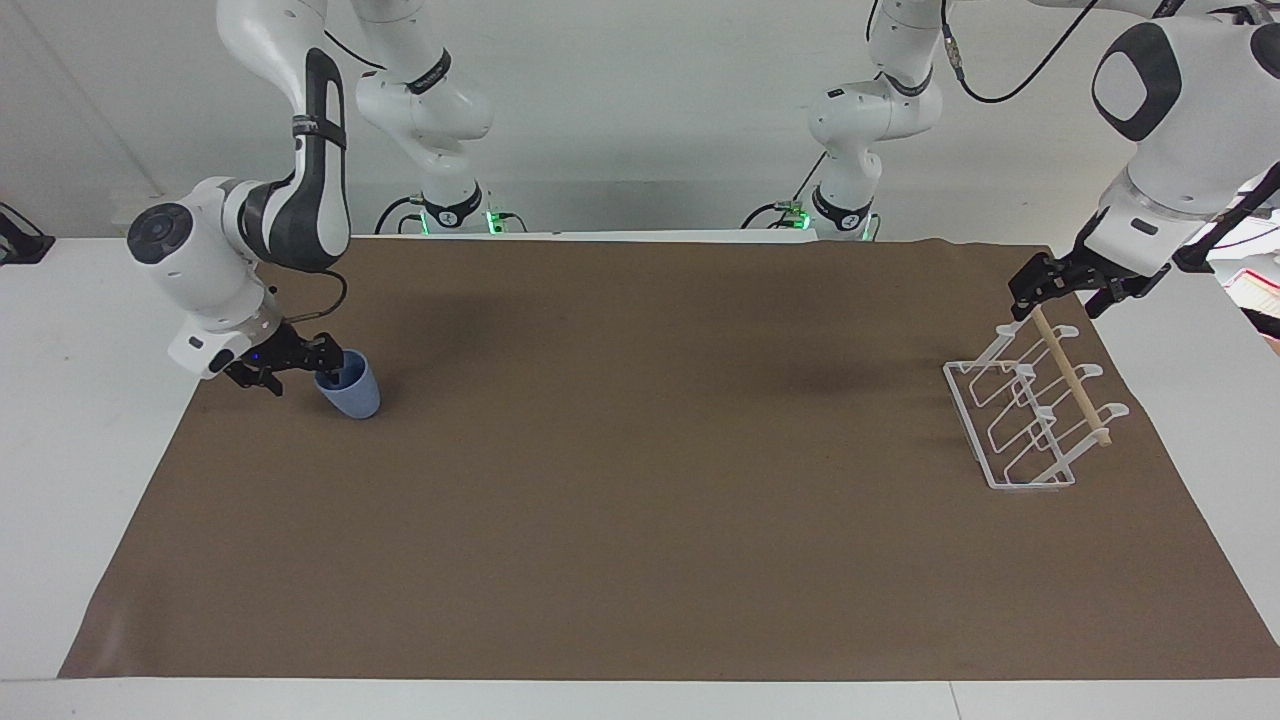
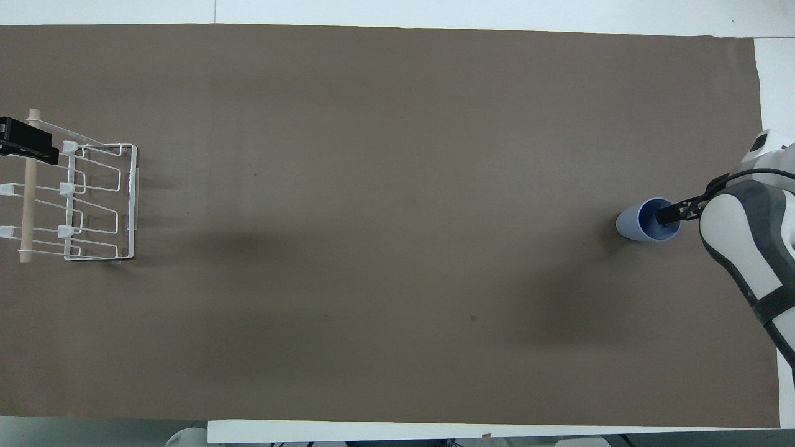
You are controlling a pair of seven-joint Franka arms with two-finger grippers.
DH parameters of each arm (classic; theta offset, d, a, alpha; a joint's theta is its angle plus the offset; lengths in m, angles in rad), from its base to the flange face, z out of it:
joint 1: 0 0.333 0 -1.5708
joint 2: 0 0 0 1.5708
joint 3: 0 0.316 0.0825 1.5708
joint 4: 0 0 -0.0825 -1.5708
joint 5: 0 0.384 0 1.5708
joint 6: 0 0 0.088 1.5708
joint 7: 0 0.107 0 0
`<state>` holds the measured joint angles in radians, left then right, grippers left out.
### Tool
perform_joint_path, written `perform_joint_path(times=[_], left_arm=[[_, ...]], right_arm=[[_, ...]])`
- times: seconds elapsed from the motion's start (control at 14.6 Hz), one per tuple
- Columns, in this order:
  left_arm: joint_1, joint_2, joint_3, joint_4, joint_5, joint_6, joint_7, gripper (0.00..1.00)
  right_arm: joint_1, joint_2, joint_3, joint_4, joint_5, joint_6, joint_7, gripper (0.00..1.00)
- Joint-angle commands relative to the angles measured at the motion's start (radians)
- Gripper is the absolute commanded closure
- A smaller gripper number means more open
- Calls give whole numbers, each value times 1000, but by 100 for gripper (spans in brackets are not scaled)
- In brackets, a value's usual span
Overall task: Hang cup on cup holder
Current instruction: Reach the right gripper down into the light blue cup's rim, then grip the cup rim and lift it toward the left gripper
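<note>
The cup (image 1: 349, 390) (image 2: 646, 228) stands upright on the brown mat (image 1: 640, 520), toward the right arm's end. Its rim is straddled by the right gripper (image 1: 322, 362) (image 2: 667, 214), one finger seen inside; whether the wall is pinched cannot be told. The cup holder (image 1: 1030, 415) (image 2: 93, 202) sits at the left arm's end, the left gripper (image 1: 1040, 290) (image 2: 25, 144) held at its dowel, fingers fully open.

Lighting even and bright, diffuse, from overhead; no glare on the matte brown table cover (image 1: 640, 520). Soft broad shadows lie on the cover: one just beside the cup (image 2: 646, 219) toward the left arm's end, another beside the cup holder (image 2: 93, 198) toward the right arm's end. Both views sharp, no motion blur. White table margins (image 1: 60, 420) near saturation.
</note>
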<state>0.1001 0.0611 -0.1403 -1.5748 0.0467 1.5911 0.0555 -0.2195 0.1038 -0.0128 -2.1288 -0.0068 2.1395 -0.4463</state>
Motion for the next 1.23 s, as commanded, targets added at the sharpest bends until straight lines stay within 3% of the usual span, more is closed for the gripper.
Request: perform_joint_path(times=[0.0,0.14,0.48,0.62,0.82,0.96,1.16], left_arm=[[3,-17,1,-14,10,0,-2,0],[1,-17,1,-14,10,0,-2,0],[-9,-17,-1,-14,10,-3,-3,0],[-10,-18,-2,-17,10,-11,-3,0],[-8,-30,-4,-43,-4,10,-25,0],[-22,-30,-8,-44,-92,30,-270,0],[-124,-29,-8,-40,-204,49,-688,0]], right_arm=[[5,-4,7,-11,14,-4,-6,80],[20,-4,8,-5,11,-21,-6,99],[28,-1,25,179,37,-281,-113,100],[34,-24,45,220,256,-398,-129,100],[90,-50,45,207,593,-472,-118,100],[136,-55,47,193,774,-475,-54,100],[215,-62,47,185,973,-486,170,100]])
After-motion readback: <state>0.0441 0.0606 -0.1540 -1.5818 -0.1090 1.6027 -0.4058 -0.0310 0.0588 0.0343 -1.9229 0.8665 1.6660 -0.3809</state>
